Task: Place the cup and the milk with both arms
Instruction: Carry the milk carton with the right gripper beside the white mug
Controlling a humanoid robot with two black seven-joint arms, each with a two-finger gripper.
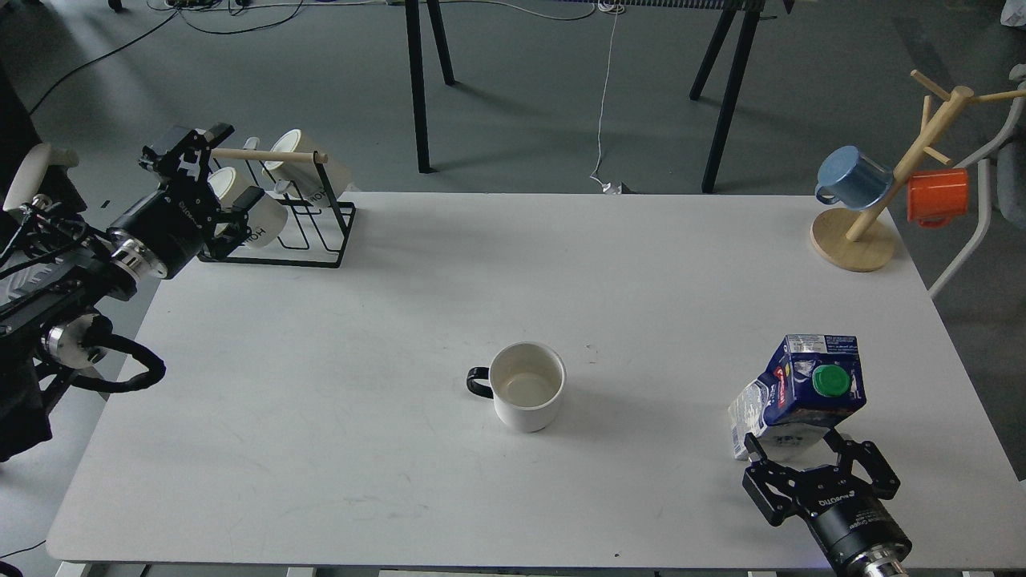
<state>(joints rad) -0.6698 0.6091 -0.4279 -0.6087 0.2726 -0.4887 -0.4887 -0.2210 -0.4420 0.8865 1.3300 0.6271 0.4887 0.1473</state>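
The white cup (527, 386) stands upright at the table's middle, its black handle pointing left, its cream inside empty. The blue and white milk carton (804, 393) with a green cap stands at the near right, leaning a little. My right gripper (795, 450) is open just in front of the carton's near base, with its fingers spread to either side of it. My left gripper (234, 167) is open at the far left, right against the left end of the mug rack and far from the cup.
A black wire rack (304, 228) with cream lettered mugs and a wooden bar stands at the far left corner. A wooden mug tree (870, 216) holding a blue mug and an orange mug stands at the far right. Table legs stand behind.
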